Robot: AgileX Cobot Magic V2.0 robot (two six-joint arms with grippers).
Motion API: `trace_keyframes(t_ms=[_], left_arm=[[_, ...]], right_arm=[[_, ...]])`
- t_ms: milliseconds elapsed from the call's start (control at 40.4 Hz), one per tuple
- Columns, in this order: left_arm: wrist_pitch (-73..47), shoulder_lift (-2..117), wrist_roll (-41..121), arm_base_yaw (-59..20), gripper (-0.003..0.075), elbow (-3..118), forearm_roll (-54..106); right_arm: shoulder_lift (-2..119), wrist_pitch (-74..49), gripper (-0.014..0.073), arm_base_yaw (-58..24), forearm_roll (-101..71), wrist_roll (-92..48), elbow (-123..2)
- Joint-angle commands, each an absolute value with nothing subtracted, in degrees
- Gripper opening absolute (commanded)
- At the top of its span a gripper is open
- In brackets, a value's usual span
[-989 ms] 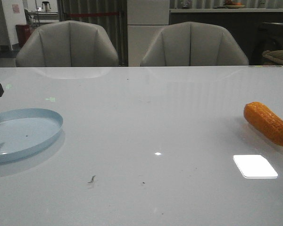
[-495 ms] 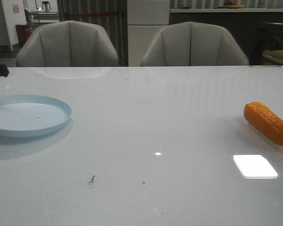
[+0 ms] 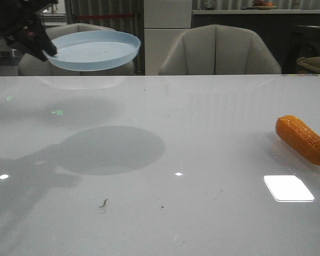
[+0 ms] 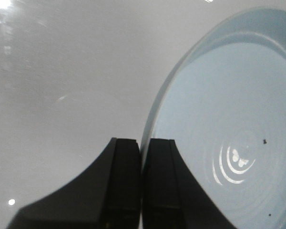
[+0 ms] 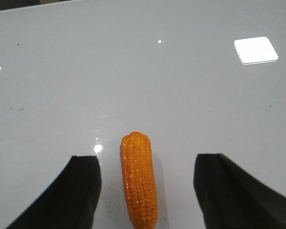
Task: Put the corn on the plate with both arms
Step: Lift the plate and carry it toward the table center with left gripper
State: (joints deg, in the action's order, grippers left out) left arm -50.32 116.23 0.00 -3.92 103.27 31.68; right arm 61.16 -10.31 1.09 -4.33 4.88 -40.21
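My left gripper point(image 3: 47, 50) is shut on the rim of the pale blue plate point(image 3: 93, 49) and holds it high above the table at the far left. In the left wrist view the two fingers point(image 4: 126, 176) pinch the plate's edge point(image 4: 155, 114). The orange-yellow corn point(image 3: 302, 139) lies on the table at the right edge. In the right wrist view my right gripper point(image 5: 148, 164) is open, a finger on each side of the corn point(image 5: 138, 176), not touching it. The right gripper is out of the front view.
Two grey chairs point(image 3: 218, 50) stand behind the table's far edge. A bright light patch point(image 3: 288, 188) reflects on the glossy white table point(image 3: 176, 138) near the corn. The plate's shadow point(image 3: 112, 149) falls on the table's left middle.
The plate has been lifted from the table at the left and carried up and to the right in my left gripper. The corn has not moved.
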Motion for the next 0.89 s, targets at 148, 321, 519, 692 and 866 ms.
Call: trace_keyframes(t_ms=[148, 321, 519, 692, 866], left_arm=[[-48.17, 115.41, -0.39, -13.72, 0.0094, 104.62, 34.24], [-51.75, 120.08, -0.39, -18.34, 0.0094, 104.62, 33.63], [-54.91, 124.51, -0.39, -20.65, 0.0097, 104.62, 33.63], [-54.91, 125.81, -0.39, -20.79, 0.0162, 104.62, 32.94], [-55.19, 126.52, -0.39, -20.79, 0.0333, 104.62, 32.70]], right_arm=[[60.38, -6.16, 0.0531, 1.16, -3.94, 4.82, -42.14], [60.38, -6.72, 0.0531, 1.16, -3.94, 4.82, -42.14], [60.38, -7.20, 0.0531, 1.16, -3.94, 4.82, -42.14], [60.38, -7.38, 0.0531, 1.16, -3.94, 4.82, -42.14], [60.38, -7.30, 0.0531, 1.16, -3.94, 4.82, -42.14]])
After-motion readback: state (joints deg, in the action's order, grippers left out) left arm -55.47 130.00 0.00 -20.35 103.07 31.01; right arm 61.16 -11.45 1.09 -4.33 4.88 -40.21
